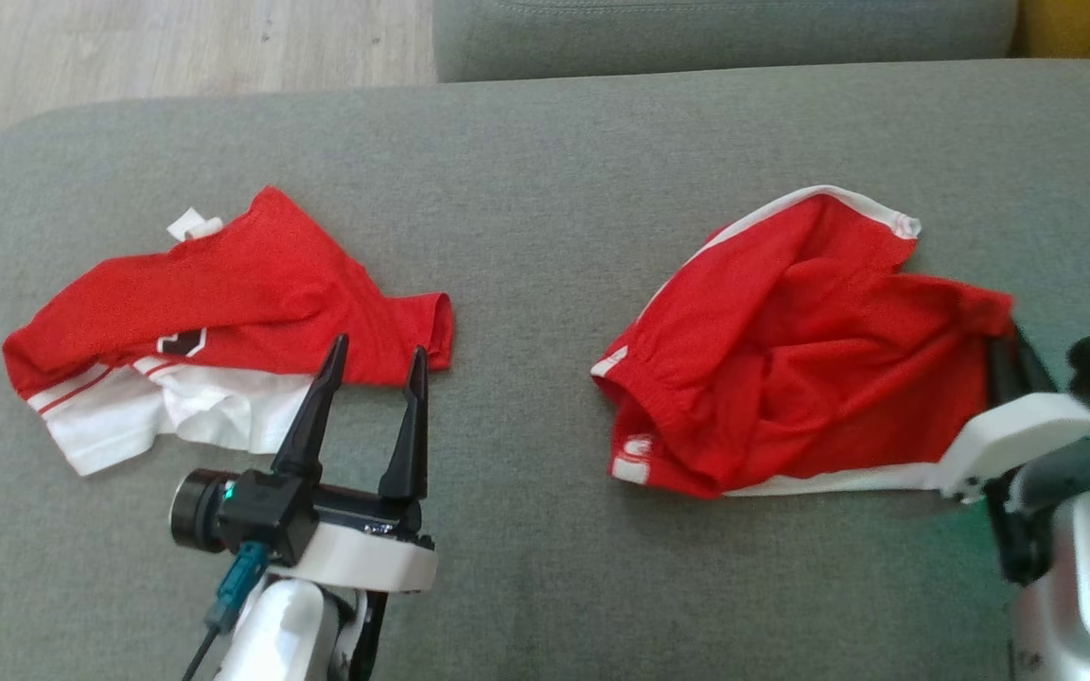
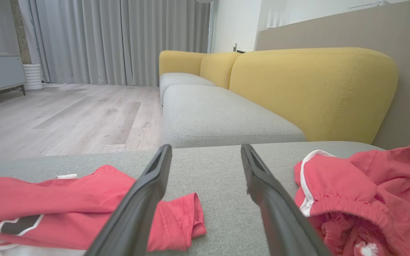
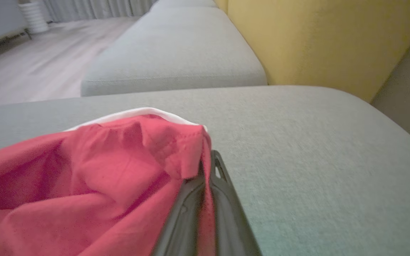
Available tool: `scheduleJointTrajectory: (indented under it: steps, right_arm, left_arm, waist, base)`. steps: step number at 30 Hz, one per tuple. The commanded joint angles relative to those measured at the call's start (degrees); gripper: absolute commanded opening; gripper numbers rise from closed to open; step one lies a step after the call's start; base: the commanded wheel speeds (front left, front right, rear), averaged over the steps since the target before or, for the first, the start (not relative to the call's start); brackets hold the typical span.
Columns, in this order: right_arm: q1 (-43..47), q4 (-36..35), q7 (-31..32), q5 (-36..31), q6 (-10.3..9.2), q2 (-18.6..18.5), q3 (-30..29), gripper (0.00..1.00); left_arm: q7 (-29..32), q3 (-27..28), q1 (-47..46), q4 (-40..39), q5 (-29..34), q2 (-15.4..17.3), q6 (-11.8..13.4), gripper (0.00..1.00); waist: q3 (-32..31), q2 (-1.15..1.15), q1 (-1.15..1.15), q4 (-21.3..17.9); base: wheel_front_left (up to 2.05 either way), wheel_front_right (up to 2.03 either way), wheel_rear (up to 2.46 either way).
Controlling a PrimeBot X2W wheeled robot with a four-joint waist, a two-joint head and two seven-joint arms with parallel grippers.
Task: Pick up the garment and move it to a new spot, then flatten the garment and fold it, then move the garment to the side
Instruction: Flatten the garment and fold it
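Head view: my right hand [image 1: 1007, 342] pinches the red garment [image 1: 791, 350] at its right edge, on the grey sofa cushion [image 1: 526, 161]. My left hand [image 1: 380, 348] is spread, tips at a red-and-white shirt [image 1: 223, 293].
Left wrist view: garment lies right of my 2 fingers [image 2: 144, 199].
Right wrist view: cloth clamped between my fingers.

Head camera overhead — wrist cameras low, close — red shorts [image 1: 791, 350] in all

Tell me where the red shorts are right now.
In the head view the red shorts lie on the grey cushion's right side, right of the jersey, their right edge pinched by the right end effector.
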Motion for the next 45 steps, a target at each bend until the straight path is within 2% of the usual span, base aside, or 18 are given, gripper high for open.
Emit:
scheduleJointTrajectory:
  steps: [1, 2, 4, 8, 16, 20, 34, 37, 41, 45]
  right_arm:
    - [-2.9, -1.3, 0.0, -1.5, -0.04, -0.3, -0.2, 0.51]
    - [-3.6, -0.7, -0.1, -2.8, -0.04, -0.3, -1.4, 1.00]
    - [-4.9, -0.3, -1.4, -6.1, -0.04, -0.3, -3.4, 1.00]
    - [-5.9, -0.3, -5.4, -7.2, -0.04, -0.3, -4.6, 1.00]
    - [-0.3, -2.4, -12.0, -1.2, -0.04, -0.3, 0.7, 1.00]
    - [2.7, -2.6, -13.0, 2.2, -0.04, -0.3, 1.6, 1.00]
    - [6.4, -4.7, -13.8, 4.6, -0.04, -0.3, 3.3, 1.00]
    - [6.7, -5.3, -14.1, 5.2, -0.04, -0.3, 3.7, 1.00]
    - [6.6, -5.4, -14.2, 5.5, -0.04, -0.3, 3.9, 1.00]
    - [6.1, -5.5, -14.3, 5.9, -0.04, -0.3, 4.3, 1.00]
  left_arm:
    - [-0.3, 1.7, -2.8, -1.8, -0.6, 0.0, 0.1, 1.00]
    - [-0.3, 1.6, -2.8, -1.8, -0.6, 0.0, 0.1, 1.00]
    - [-0.3, 1.6, -3.0, -1.8, -0.6, 0.0, 0.0, 1.00]
    - [-0.3, 1.7, -2.9, -1.7, -0.6, 0.0, 0.1, 1.00]
    - [-0.3, 2.3, -2.3, -1.7, -0.4, 0.0, 0.3, 1.00]
    - [-0.3, 2.4, -1.8, -1.8, -0.2, 0.0, 0.3, 1.00]
    - [-0.3, 1.4, -1.5, -1.4, 0.5, 0.0, -0.4, 1.00]
    - [-0.3, -0.2, -2.3, 0.0, 1.6, 0.6, -1.7, 1.00]
    - [2.5, -7.3, -4.4, 4.9, 4.7, 3.4, -4.5, 1.00]
    - [4.1, -13.5, -7.6, 8.9, 7.9, 5.8, -5.2, 1.00]
  waist:
    - [0.2, 0.00, 0.00, 0.3]
    - [0.3, 0.00, 0.00, 0.6]
    - [0.4, 0.00, 0.00, 0.9]
    - [0.3, 0.00, 0.00, 1.1]
    - [-0.9, 0.00, 0.00, -0.5]
    - [-1.6, 0.00, 0.00, -2.2]
    - [-2.7, 0.00, 0.00, -5.3]
    - [-2.3, 0.00, 0.00, -5.8]
    - [-1.7, 0.00, 0.00, -6.8]
    - [-0.8, 0.00, 0.00, -8.0]
  base:
    - [0.00, 0.00, 0.00]
    - [0.00, 0.00, 0.00]
    - [0.00, 0.00, 0.00]
    - [0.00, 0.00, 0.00]
    - [0.00, 0.00, 0.00]
    - [0.00, 0.00, 0.00]
    - [0.00, 0.00, 0.00]
    - [0.00, 0.00, 0.00]
    - [0.00, 0.00, 0.00]
    - [0.00, 0.00, 0.00]
